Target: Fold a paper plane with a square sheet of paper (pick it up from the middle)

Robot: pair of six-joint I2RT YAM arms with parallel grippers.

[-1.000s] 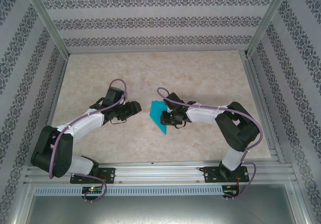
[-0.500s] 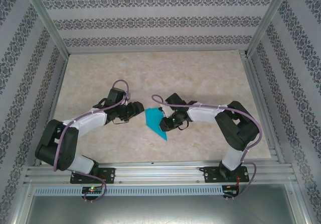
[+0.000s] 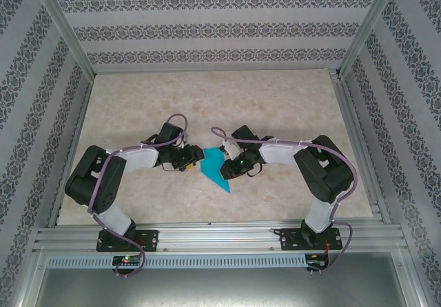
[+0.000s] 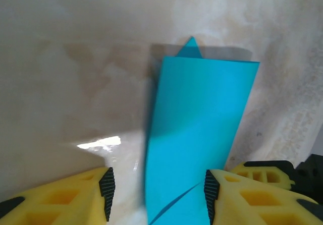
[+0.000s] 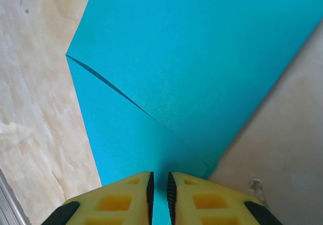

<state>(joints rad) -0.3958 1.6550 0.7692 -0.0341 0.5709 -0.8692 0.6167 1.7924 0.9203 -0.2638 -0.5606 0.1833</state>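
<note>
The turquoise paper, partly folded into a plane [image 3: 214, 168], lies between the two arms near the table's middle. Its pointed end [image 3: 226, 189] reaches toward the near edge. My right gripper [image 5: 159, 184] is nearly shut on top of the paper's right edge, its yellow fingers [image 5: 202, 200] resting on the sheet where a diagonal fold line [image 5: 136, 106] ends. My left gripper [image 4: 157, 194] is open at the paper's left side. The folded paper [image 4: 199, 134] reaches between its two pads without either pad pressing it, and a small tip [image 4: 191, 47] shows beyond its far edge.
The beige marbled tabletop [image 3: 207, 100] extends far behind the arms. Patterned walls and aluminium posts [image 3: 65, 32] enclose it on three sides. A metal rail [image 3: 220, 235] runs along the near edge, where the arm bases are bolted.
The left arm has reached rightward until its open fingers straddle the paper's left edge. The right gripper has slid the paper slightly left and toward the near edge, still resting on it.
</note>
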